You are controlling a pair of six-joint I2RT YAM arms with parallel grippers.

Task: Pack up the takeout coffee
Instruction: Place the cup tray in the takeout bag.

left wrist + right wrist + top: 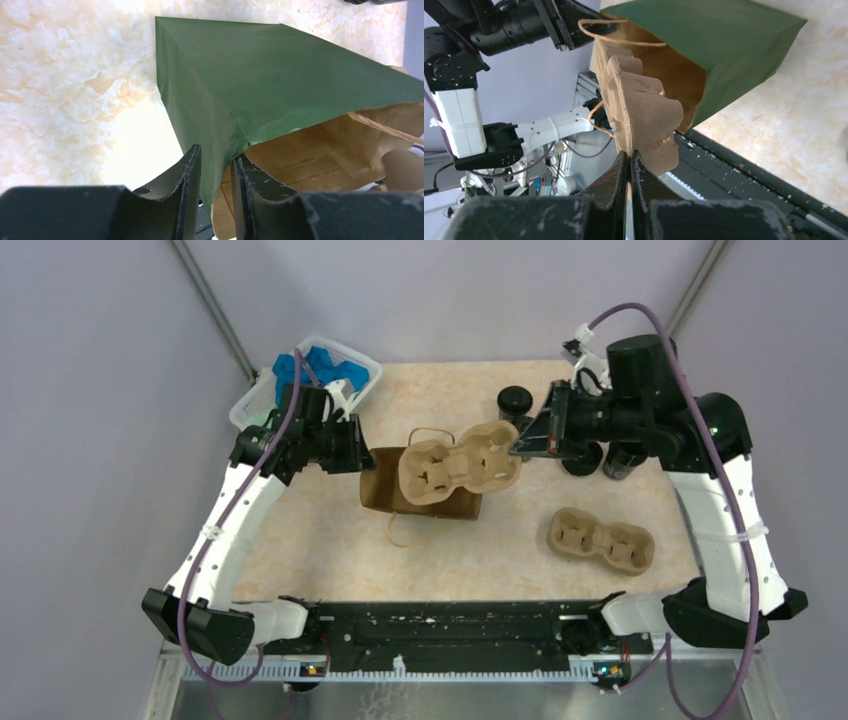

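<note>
Coffee cups (515,398), black and lidded, stand on the surface (330,540) beyond the paper bag (378,485). My right end effector (513,448) pinches a pulp carrier (440,470) above the bag; my left end effector (360,448) straddles its rim, slightly parted.

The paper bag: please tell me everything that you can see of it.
The paper bag is dark green outside and plain brown inside, with thin twine handles. It stands on the table with its mouth open upward. The left gripper has one finger on each side of its wall at the rim, jaws slightly apart. The right gripper holds a pulp carrier at the mouth; whether it touches the bag I cannot tell.
</note>
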